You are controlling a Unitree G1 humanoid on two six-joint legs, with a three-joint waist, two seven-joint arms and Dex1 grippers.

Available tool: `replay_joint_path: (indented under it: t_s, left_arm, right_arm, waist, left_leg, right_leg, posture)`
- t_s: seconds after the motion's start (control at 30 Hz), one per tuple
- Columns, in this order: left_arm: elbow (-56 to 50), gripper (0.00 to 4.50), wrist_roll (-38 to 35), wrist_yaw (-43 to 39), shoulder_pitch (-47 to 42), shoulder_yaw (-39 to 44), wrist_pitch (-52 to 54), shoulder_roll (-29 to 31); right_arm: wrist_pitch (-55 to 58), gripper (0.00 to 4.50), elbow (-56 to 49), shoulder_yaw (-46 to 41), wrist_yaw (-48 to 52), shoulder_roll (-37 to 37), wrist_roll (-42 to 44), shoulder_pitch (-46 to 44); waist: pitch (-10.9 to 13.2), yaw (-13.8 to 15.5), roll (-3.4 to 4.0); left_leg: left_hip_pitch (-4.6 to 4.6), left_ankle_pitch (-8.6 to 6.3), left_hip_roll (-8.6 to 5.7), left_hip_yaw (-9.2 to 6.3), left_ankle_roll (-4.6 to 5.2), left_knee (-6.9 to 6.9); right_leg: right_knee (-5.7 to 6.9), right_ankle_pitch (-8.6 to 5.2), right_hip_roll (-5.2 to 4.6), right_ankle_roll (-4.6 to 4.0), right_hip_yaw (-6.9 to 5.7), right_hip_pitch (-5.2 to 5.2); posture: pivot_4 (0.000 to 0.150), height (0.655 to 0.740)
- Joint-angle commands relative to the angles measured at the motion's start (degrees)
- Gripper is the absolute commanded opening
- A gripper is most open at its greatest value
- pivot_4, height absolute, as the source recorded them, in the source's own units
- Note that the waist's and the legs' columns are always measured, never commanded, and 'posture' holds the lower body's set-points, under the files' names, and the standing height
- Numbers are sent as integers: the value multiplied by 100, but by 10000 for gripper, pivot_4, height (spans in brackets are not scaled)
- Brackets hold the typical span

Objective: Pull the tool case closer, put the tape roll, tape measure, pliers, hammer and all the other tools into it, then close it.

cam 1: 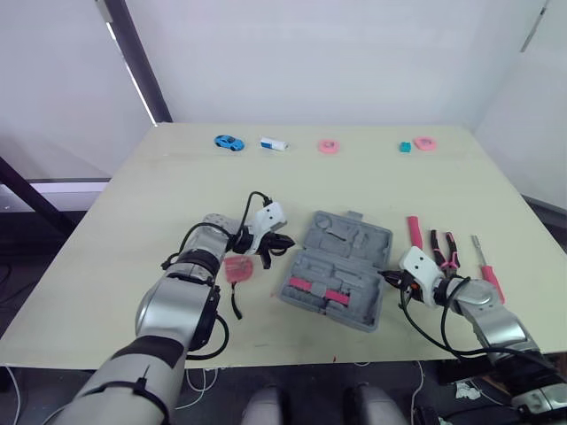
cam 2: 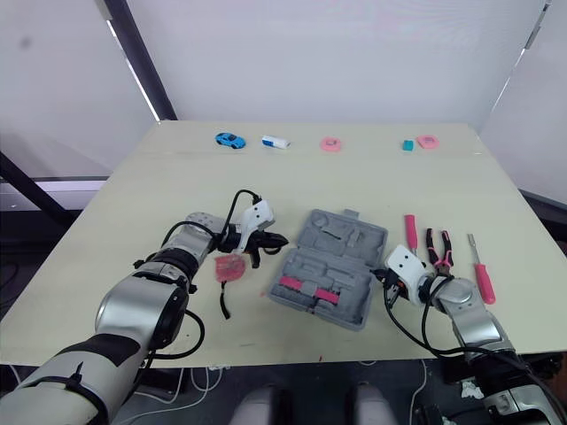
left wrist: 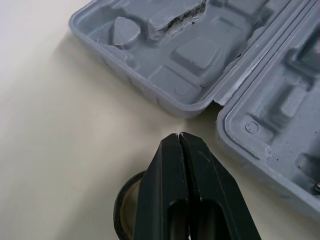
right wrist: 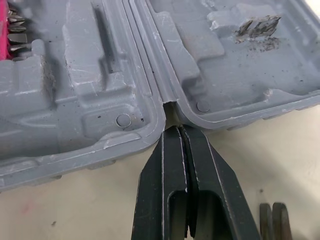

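The grey tool case (cam 1: 337,270) lies open and flat in the middle of the table, with a pink bit strip (cam 1: 314,288) in its near half. My left gripper (cam 1: 282,241) is shut, its tip (left wrist: 179,137) just off the case's left hinge end. A black tape roll (left wrist: 124,207) lies under its fingers, and a red tool (cam 1: 237,268) lies close beside it. My right gripper (cam 1: 387,280) is shut too, its tip (right wrist: 176,130) at the hinge notch on the case's right side. Right of the case lie a red-handled tool (cam 1: 414,232), pliers (cam 1: 445,248) and a screwdriver (cam 1: 487,270).
Along the far edge of the table sit a blue toy car (cam 1: 229,142), a white and blue object (cam 1: 274,143), two pink rolls (cam 1: 329,146) (cam 1: 425,142) and a small teal block (cam 1: 405,147). Bare tabletop lies between them and the case.
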Motion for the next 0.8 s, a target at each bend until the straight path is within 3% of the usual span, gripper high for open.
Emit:
replay_joint_path:
  t_s: [0.03, 0.8]
  left_arm:
    - [-6, 519, 127, 60, -57, -75, -10, -38]
    - [44, 519, 461, 134, -63, -175, 272, -175]
  right_arm:
    - [-120, 0, -109, -28, -33, 34, 10, -62]
    - [-247, 0, 72, -23, -90, 223, -61, -199]
  waist:
    - [0, 0, 0]
    - [0, -11, 0]
  left_leg:
    - [0, 0, 0, 0, 0, 0]
    - [6, 0, 0, 0, 0, 1]
  right_leg:
    - [0, 0, 0, 0, 0, 0]
    - [7, 1, 2, 0, 1, 1]
  posture:
    - [1500, 7395]
    - [1500, 7395]
